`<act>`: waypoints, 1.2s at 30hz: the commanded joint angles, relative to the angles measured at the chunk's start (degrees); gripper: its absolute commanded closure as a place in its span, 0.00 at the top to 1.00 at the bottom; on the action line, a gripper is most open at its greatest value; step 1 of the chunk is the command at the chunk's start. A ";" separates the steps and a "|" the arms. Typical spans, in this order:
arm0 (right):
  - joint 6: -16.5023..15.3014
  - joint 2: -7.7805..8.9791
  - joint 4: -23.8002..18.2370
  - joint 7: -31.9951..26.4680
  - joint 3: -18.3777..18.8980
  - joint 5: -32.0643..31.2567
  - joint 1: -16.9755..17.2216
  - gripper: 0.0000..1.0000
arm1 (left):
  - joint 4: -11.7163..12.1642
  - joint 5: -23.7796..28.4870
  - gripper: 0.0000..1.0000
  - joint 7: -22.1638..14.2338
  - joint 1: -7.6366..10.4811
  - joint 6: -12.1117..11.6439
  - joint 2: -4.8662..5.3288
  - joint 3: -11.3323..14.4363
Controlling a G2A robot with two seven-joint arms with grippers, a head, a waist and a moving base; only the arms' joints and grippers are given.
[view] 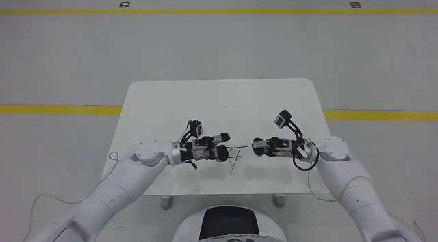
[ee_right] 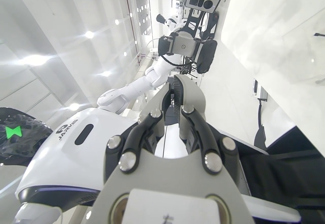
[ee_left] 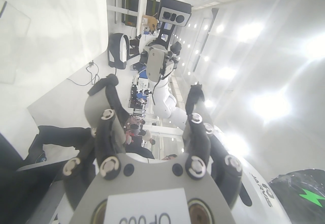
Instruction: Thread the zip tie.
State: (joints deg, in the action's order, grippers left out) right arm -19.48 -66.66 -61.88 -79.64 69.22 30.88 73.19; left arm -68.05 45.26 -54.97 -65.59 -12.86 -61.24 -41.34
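Observation:
The zip tie is a thin dark strip hanging over the white table, between the two grippers, which face each other. One end sits in my right gripper, whose fingers are pressed together. From there the strip runs nearly straight toward my left gripper. My left gripper is open, its black fingertips wide apart around the strip's free end, with nothing clamped. The tie is too thin to make out in either wrist view.
Both grippers hover above the near half of the table. The far half of the tabletop is bare white surface. Grey floor with yellow lines surrounds the table.

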 commanded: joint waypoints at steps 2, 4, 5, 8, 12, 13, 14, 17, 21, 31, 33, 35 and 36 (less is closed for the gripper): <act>0.00 0.01 -0.01 0.00 0.09 -0.14 -0.05 0.00 | 0.00 0.02 1.00 -0.05 0.01 0.02 0.00 0.01; 0.00 0.01 -0.01 0.00 0.09 -0.14 -0.05 0.00 | 0.00 0.02 1.00 -0.05 0.01 0.02 0.00 0.01; 0.00 0.01 -0.01 0.00 0.09 -0.14 -0.05 0.00 | 0.00 0.02 1.00 -0.05 0.01 0.02 0.00 0.01; 0.39 -0.04 -0.17 0.80 0.04 0.35 0.23 0.00 | -1.06 -2.05 1.00 1.28 0.04 0.33 -0.07 0.40; 0.91 -0.15 0.66 0.00 -0.33 4.23 1.26 0.00 | -2.09 -5.49 1.00 4.47 0.83 0.83 -0.26 0.68; 0.61 -0.12 0.93 0.00 -0.62 4.68 1.22 0.00 | -2.27 -5.88 1.00 5.13 0.87 1.02 -0.32 0.74; 0.39 -0.08 1.12 0.00 -1.03 5.13 1.20 0.00 | -2.41 -6.61 1.00 5.73 1.03 1.20 -0.36 0.81; 0.00 0.19 1.69 0.00 -2.40 7.71 1.04 0.00 | -2.95 -8.40 1.00 8.08 1.27 2.27 -0.52 1.05; 0.00 0.62 2.24 0.00 -3.07 7.70 0.34 0.00 | -4.04 -9.72 1.00 11.20 1.19 2.12 -0.66 0.91; 0.54 0.57 1.14 1.72 -3.58 6.76 0.76 0.00 | -5.37 -8.41 1.00 10.82 0.90 2.52 -0.99 1.27; 0.58 0.52 1.25 1.15 -3.73 7.53 0.69 0.00 | -5.45 -6.74 1.00 9.85 0.98 2.32 -1.35 1.56; 0.41 0.40 1.59 0.47 -4.09 7.97 0.35 0.00 | -4.94 -5.31 1.00 9.32 1.15 2.15 -1.71 1.83; 0.11 0.33 2.02 0.47 -4.30 7.94 0.00 0.00 | -4.46 -5.88 1.00 9.22 1.68 1.54 -1.92 2.06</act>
State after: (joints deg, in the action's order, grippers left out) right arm -19.13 -66.27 -60.20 -79.14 65.08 38.85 73.47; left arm -72.94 39.86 -45.77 -64.32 -10.83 -63.00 -39.45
